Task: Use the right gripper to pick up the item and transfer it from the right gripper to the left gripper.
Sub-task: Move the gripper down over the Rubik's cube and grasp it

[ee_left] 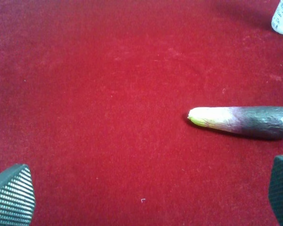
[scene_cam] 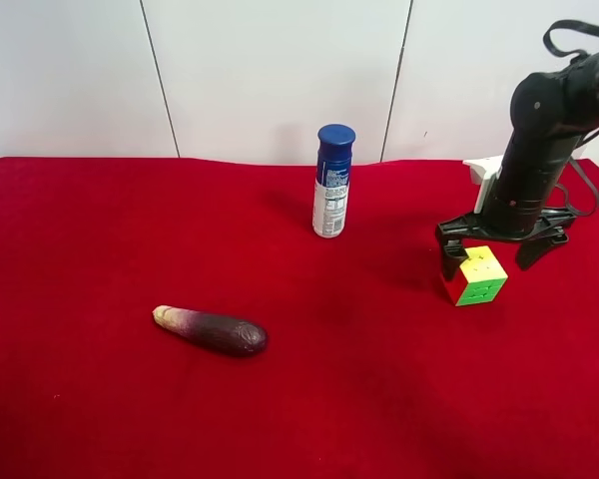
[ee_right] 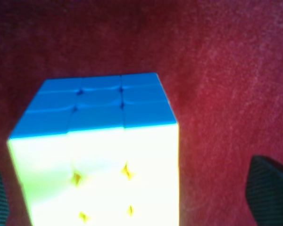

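Observation:
The puzzle cube (scene_cam: 476, 276) rests on the red cloth at the exterior high view's right, with yellow, green and red faces showing. The right gripper (scene_cam: 491, 254), on the black arm with the white bracket, is lowered over the cube with its fingers spread on either side. In the right wrist view the cube (ee_right: 99, 155) fills the lower left of the frame with blue and yellow faces. It sits between the open fingers of the right gripper (ee_right: 132, 197), with a gap to one finger. The left gripper (ee_left: 146, 193) is open and empty above the cloth; its arm is out of the exterior high view.
A dark purple-brown elongated vegetable (scene_cam: 212, 330) lies on the cloth at the exterior high view's left; it also shows in the left wrist view (ee_left: 243, 120). A blue-capped white can (scene_cam: 331, 182) stands upright at the back middle. The red cloth (scene_cam: 100, 239) covers the table.

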`<action>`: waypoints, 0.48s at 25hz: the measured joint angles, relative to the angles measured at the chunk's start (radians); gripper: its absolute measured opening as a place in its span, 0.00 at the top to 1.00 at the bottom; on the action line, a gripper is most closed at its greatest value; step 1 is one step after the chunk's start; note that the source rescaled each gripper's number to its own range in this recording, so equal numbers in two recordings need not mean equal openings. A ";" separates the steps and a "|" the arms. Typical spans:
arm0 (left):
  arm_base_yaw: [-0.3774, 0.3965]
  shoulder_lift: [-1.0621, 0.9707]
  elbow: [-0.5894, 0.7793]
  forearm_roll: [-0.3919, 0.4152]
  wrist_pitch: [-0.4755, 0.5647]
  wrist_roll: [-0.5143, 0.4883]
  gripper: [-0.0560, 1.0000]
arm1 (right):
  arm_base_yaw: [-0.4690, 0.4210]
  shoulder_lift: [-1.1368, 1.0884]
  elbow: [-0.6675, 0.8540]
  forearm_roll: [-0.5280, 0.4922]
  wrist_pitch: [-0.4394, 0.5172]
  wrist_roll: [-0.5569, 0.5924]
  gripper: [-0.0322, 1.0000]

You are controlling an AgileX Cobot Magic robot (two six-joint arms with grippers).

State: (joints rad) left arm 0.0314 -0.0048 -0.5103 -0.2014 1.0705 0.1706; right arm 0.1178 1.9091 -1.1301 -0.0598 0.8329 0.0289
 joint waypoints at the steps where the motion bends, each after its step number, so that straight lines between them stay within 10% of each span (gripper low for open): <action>1: 0.000 0.000 0.000 0.000 0.000 0.000 0.00 | 0.000 0.005 0.000 -0.005 -0.007 0.000 0.00; 12: 0.000 0.000 0.000 0.000 0.000 0.000 0.00 | 0.000 0.014 0.000 -0.012 -0.044 0.000 0.00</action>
State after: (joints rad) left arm 0.0314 -0.0048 -0.5103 -0.2014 1.0705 0.1706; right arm 0.1178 1.9229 -1.1301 -0.0721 0.7886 0.0289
